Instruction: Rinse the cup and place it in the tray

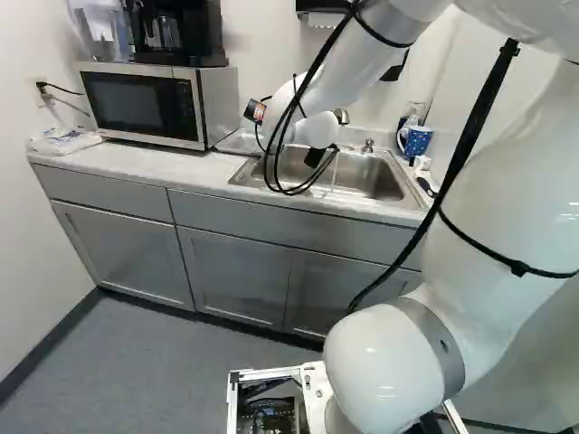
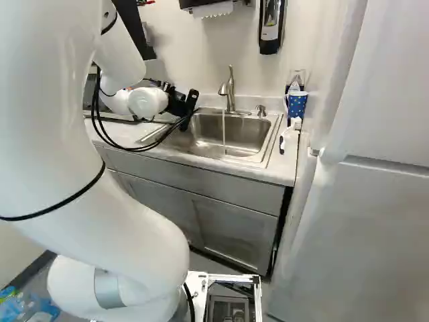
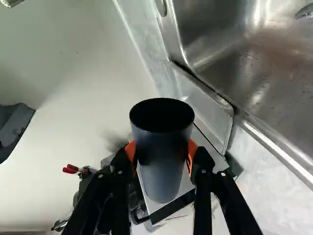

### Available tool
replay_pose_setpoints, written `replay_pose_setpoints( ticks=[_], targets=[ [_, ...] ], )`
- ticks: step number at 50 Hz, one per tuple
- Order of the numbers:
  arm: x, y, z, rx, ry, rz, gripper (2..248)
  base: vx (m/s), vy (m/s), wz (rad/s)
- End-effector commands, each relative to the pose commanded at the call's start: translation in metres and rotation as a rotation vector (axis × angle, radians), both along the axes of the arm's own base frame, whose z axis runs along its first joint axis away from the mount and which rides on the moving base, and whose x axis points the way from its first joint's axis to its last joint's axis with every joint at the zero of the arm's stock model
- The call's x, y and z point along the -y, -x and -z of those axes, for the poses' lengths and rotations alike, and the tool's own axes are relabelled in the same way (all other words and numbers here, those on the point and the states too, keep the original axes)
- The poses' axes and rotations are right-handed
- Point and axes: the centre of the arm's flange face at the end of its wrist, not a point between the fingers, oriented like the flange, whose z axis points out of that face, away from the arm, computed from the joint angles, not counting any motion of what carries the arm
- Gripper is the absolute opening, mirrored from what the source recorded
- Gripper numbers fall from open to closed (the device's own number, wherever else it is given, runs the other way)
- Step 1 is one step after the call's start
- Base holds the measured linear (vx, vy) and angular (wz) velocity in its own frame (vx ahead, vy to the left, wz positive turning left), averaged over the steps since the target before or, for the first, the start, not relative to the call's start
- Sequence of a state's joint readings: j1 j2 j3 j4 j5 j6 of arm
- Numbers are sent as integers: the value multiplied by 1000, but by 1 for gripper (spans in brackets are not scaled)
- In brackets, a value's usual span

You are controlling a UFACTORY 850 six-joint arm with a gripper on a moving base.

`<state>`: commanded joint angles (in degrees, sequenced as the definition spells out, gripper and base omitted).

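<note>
In the right base view my gripper (image 2: 181, 106) is at the left end of the sink. The wrist view shows the gripper (image 3: 161, 155) shut on the dark grey-blue cup (image 3: 161, 171), orange pads against both its sides. The cup's dark open mouth faces partly toward the wrist camera; its inside is too dark to make out. Beyond the cup, a shallow tray (image 3: 212, 115) lies on the counter along the sink's rim, partly hidden behind the cup. How high the cup is above it, I cannot tell.
Water runs from the faucet (image 2: 229, 88) into the sink (image 2: 234, 137). A microwave (image 1: 145, 104) stands on the counter (image 1: 136, 163) left of the sink. A blue patterned mug (image 2: 296, 104) and a white-handled brush (image 2: 288, 134) are at the sink's right.
</note>
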<state>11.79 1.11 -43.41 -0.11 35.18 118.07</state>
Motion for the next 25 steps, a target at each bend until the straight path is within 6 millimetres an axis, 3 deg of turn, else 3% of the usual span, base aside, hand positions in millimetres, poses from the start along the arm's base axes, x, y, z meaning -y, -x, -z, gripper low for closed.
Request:
replay_pose_setpoints(
  ticks=[25],
  targets=[
    [0, 0, 0, 12, 56, -10, 120, 0, 0, 0]
  ],
)
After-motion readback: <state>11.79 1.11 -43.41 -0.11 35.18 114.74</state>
